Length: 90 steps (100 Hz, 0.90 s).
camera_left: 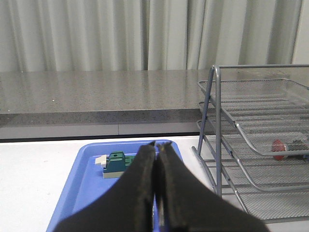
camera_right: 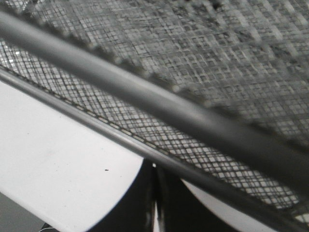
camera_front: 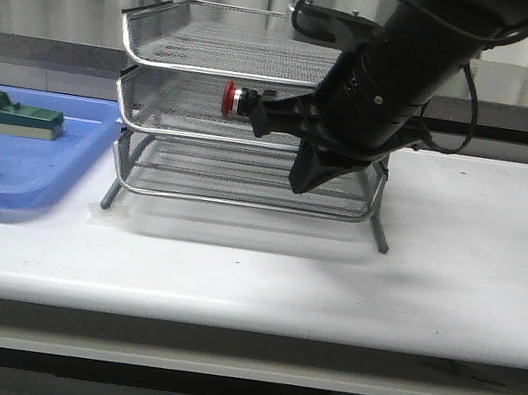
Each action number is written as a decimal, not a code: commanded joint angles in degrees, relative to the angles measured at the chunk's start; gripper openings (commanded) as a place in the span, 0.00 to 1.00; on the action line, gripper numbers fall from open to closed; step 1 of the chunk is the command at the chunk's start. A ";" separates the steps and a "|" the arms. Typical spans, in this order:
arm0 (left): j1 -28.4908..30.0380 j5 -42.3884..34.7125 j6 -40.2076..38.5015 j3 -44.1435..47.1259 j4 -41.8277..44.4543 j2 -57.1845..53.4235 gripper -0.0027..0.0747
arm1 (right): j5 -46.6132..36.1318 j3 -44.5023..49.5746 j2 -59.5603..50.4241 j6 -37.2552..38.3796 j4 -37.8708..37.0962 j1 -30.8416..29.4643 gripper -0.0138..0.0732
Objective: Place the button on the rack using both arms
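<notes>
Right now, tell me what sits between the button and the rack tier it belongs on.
Nothing visible. The button already lies inside the rack's middle tier. The right gripper, fingers shut and empty, sits at the rack's front, below the button. The left gripper is shut over the blue tray.

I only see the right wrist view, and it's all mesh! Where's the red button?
Observer: The button lies in the middle tier of the rack.
Child: Is my pincer touching it?
Observer: No. In the front view the right pincer points down in front of the rack, lower than the button and to its right.
Child: What's the other arm doing?
Observer: The left pincer is shut with nothing in it, off to the rack's left above the blue tray, where a green block lies.
</notes>
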 commanded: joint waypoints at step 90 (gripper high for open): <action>0.01 -4.19 -0.55 -1.67 -0.38 0.31 0.01 | 2.38 11.09 -26.64 2.57 -5.74 -11.76 0.09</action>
